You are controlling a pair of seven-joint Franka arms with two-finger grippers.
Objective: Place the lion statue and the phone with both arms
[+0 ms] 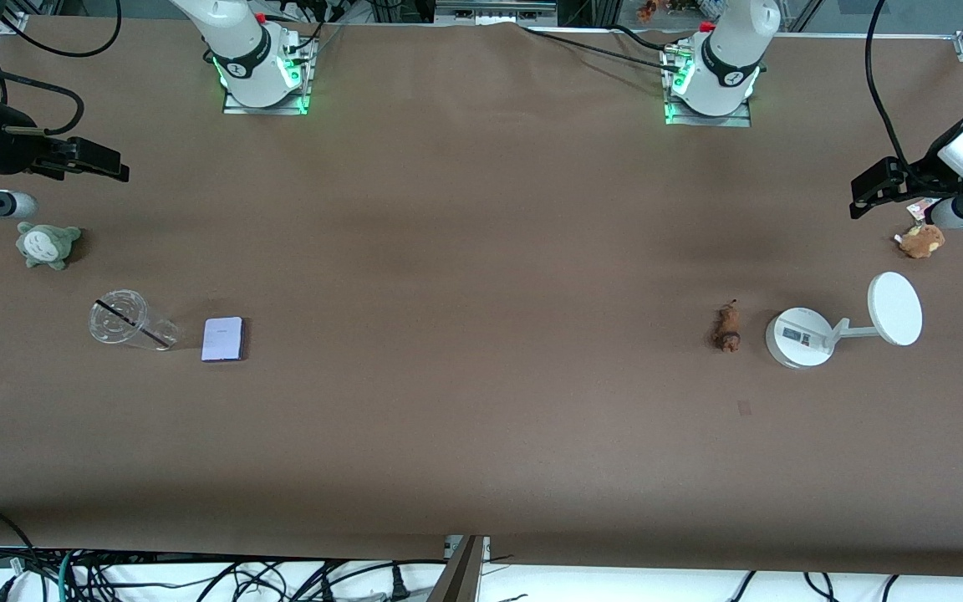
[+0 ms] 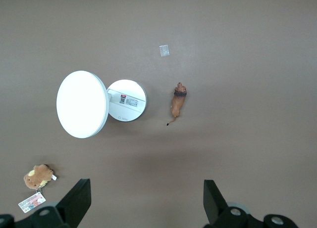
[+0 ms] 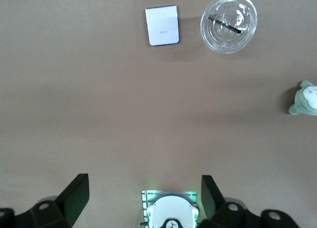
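The lion statue point(image 1: 727, 327), tiny and reddish-brown, lies on the table toward the left arm's end, beside the white stand; it also shows in the left wrist view point(image 2: 178, 103). The phone point(image 1: 222, 339), flat and lavender-white, lies toward the right arm's end beside a clear cup; it also shows in the right wrist view point(image 3: 162, 24). My left gripper point(image 1: 862, 199) hangs open and empty over the table by the brown plush, apart from the lion point(image 2: 147, 198). My right gripper point(image 1: 114, 165) hangs open and empty above the table by the green plush, apart from the phone point(image 3: 145, 196).
A white round-based stand with a disc point(image 1: 799, 336) stands beside the lion. A fluffy brown plush with a tag point(image 1: 920, 240) lies under the left gripper. A clear cup with a straw point(image 1: 122, 318) lies beside the phone. A grey-green plush point(image 1: 47, 244) sits under the right gripper.
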